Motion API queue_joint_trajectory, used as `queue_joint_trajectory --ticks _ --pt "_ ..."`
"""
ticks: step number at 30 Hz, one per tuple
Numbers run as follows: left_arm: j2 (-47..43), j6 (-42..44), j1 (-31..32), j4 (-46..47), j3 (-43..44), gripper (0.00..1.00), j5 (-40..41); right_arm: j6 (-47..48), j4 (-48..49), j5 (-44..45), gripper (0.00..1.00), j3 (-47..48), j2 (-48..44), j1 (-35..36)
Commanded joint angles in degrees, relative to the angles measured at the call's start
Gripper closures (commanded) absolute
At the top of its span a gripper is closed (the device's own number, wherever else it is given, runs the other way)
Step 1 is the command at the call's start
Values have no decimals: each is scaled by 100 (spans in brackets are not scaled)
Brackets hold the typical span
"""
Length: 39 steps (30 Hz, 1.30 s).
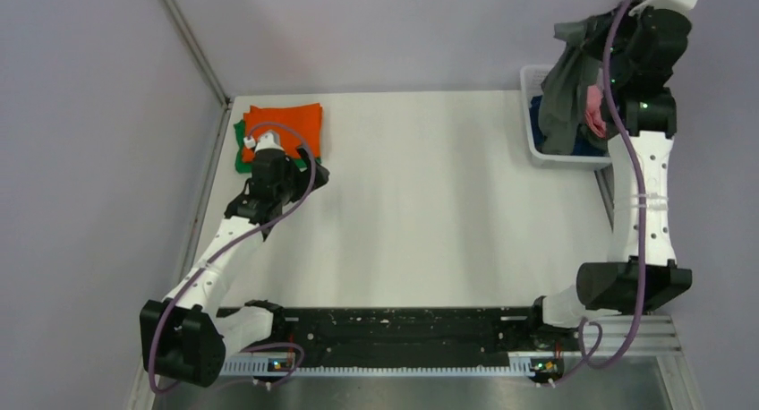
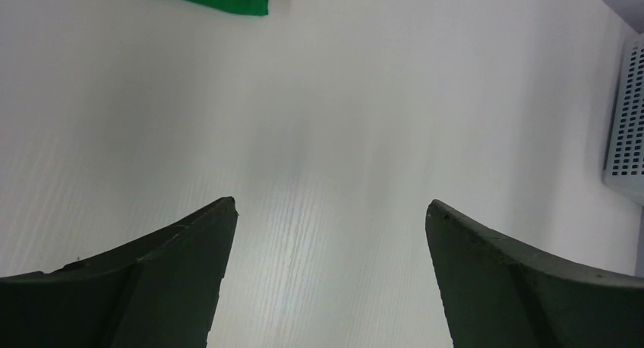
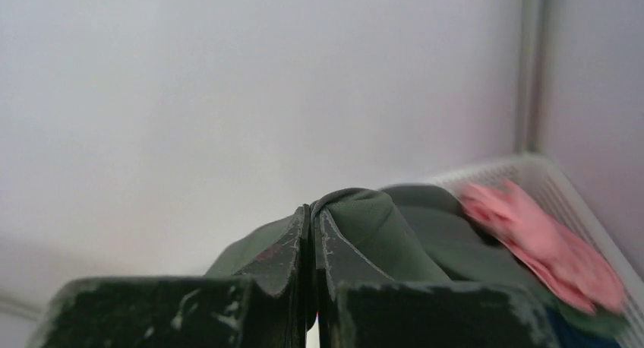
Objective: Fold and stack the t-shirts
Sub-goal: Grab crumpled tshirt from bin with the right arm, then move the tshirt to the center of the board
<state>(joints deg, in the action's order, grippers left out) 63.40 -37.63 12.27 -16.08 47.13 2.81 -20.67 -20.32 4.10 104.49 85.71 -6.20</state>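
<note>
My right gripper [image 3: 313,211] is shut on a fold of the dark grey t-shirt [image 3: 368,211]. In the top view this dark grey t-shirt [image 1: 564,88] hangs from the right gripper [image 1: 582,29], raised above the white basket [image 1: 530,79] at the far right. A pink t-shirt [image 1: 595,110] and a dark blue t-shirt [image 1: 537,115] lie in the basket under it. At the far left an orange t-shirt [image 1: 286,123] lies folded on top of a green t-shirt [image 1: 240,155]. My left gripper [image 2: 330,204] is open over bare table, just in front of that stack.
The basket's mesh wall [image 2: 626,120] shows at the right edge of the left wrist view. Walls close in the table at the back and left, with a metal post [image 1: 192,43] in the corner. A black rail [image 1: 403,325] runs along the near edge between the arm bases.
</note>
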Motion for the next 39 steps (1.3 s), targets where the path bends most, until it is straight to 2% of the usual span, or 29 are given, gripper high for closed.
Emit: queue_joint_trajectory --ticks 1,5,9,17,19,22,26,29,32,34,35,36,38,39 --pt "-56 -27 12 289 256 1 198 -287 980 -2102 100 532 -358 -66" --pt "-198 -37 13 228 189 1 356 -1234 1837 -4254 100 749 -239 106" --pt "-408 -28 12 133 106 1 423 -1819 2598 -5528 100 991 35 880" --pt "-979 -264 3 -278 8 1 1044 -1778 2317 -6153 100 2729 1090 2527" --pt "-1084 -382 3 -294 44 1 1135 -1761 2192 -6204 100 2972 1244 2723" --pt "-1223 -329 3 -402 157 1 1121 -1844 2181 -6125 100 2819 1208 2765" --pt "-1255 -223 8 -913 357 1 1519 -1317 1693 -5787 100 1719 713 2721" --pt "-1215 -247 4 -1214 427 1 1633 -706 1458 -5172 100 1 -37 2398" --pt "-1130 -250 5 -1407 384 1 1539 -575 1165 -4716 100 -1823 -715 1685" --pt "-1031 -252 3 -1535 340 1 1442 -164 578 -4470 100 -2801 -922 1271" --pt "-959 -254 -5 -1591 330 1 1401 79 170 -4059 97 -3225 -966 1142" --pt "-874 -243 -6 -1626 315 1 1314 336 -229 -3455 91 -3570 -961 1094" --pt "-646 -228 -14 -1629 303 1 1058 661 -851 -2052 57 -4129 -833 1086" --pt "-514 -214 -14 -1616 324 1 907 742 -1065 -1268 43 -4277 -743 1087"
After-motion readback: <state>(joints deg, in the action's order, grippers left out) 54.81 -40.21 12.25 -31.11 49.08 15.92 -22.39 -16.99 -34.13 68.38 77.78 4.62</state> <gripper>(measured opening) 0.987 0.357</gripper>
